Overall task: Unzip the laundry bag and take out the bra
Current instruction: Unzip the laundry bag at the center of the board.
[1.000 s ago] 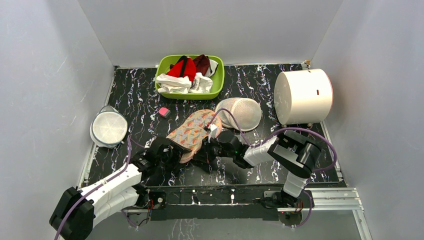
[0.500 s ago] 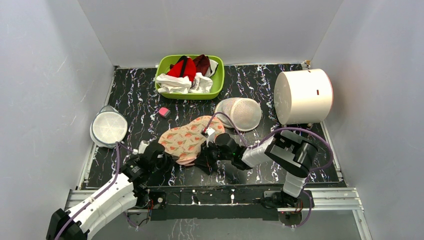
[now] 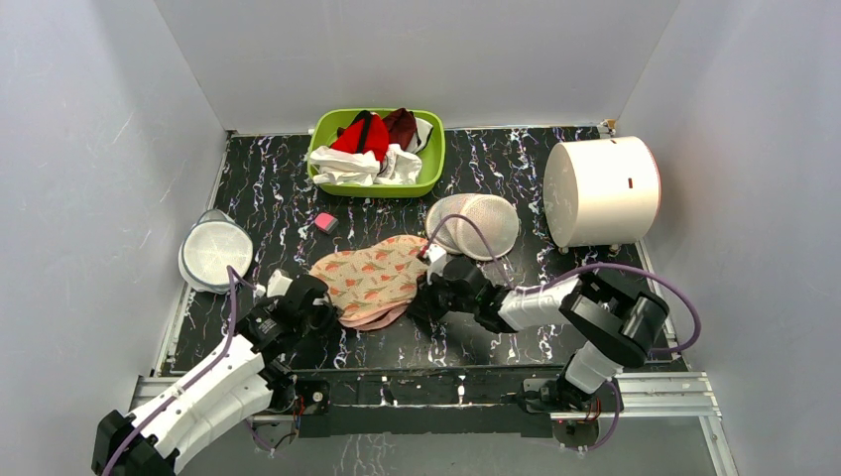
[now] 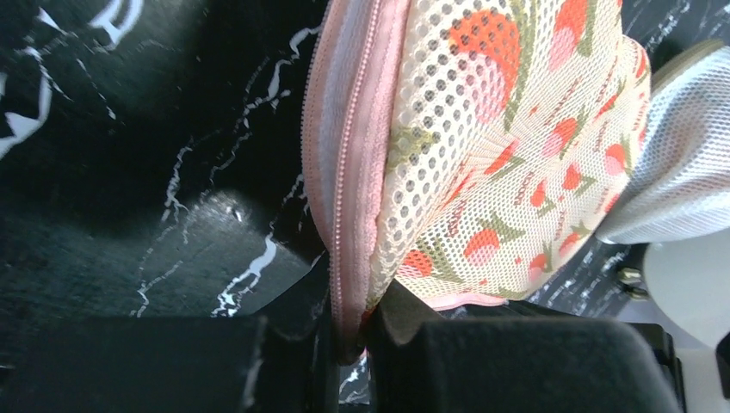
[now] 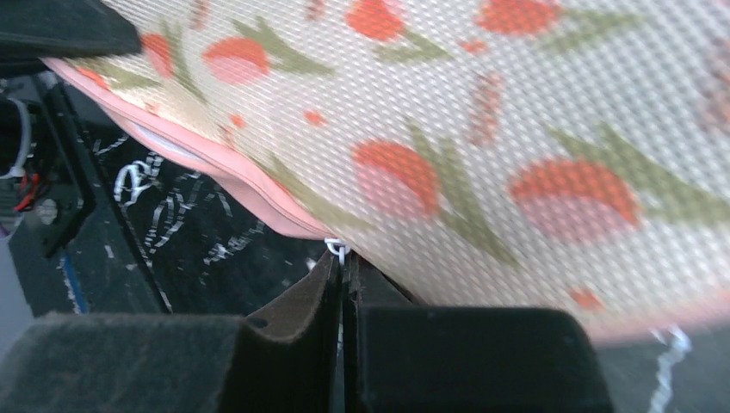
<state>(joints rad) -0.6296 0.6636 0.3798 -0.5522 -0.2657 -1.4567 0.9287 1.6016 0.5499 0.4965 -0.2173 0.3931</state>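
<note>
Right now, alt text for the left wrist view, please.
The left gripper is clamped on the pink zipper edging of the laundry bag, whose peach floral mesh rises up the frame. Black marbled table lies to the left; a white mesh dome shows at the right edge.

The laundry bag (image 3: 372,280) is peach with a red-and-green flower print and pink zipper edging, the table (image 3: 278,188) black with white veins, the basket (image 3: 377,189) green.

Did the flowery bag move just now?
Yes. The laundry bag slid left, away from the white drum, and now lies flatter on the table.
</note>
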